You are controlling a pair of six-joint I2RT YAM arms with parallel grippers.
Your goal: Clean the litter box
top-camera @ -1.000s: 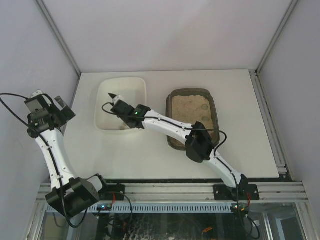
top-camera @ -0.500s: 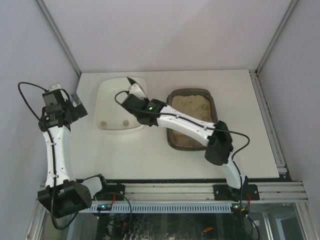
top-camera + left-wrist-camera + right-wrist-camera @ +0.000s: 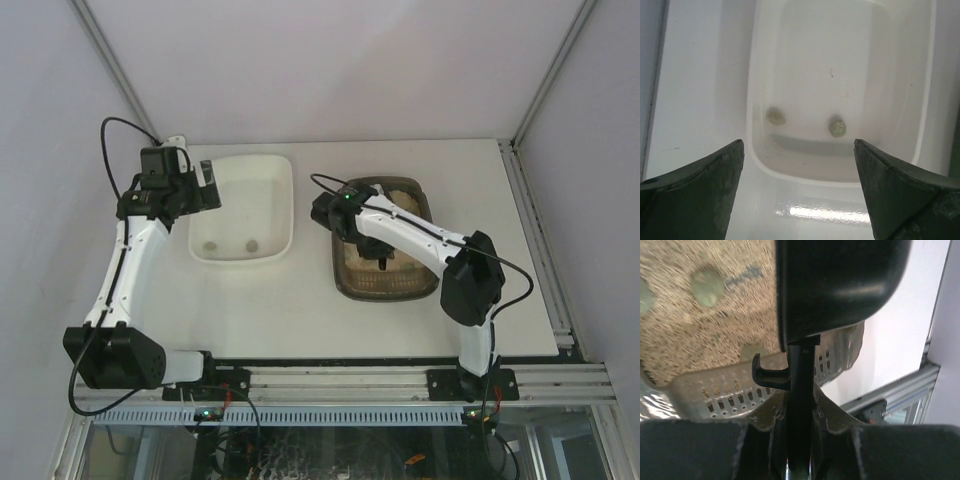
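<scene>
Holding two clumps (image 3: 836,127), tub (image 3: 752,75) lies near wide left fingers (image 3: 695,195) (right fingers (image 3: 695,450) grip scoop (image 3: 730,390)).

White tub (image 3: 250,195) on the table (image 3: 290,300) holds a greenish lump (image 3: 775,117) and a second lump (image 3: 838,127).

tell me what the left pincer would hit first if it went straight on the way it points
Most likely the white tub: the open left pincer frames its near end, where two small clumps lie. Nothing shows in between, though depth is hard to judge.
</scene>
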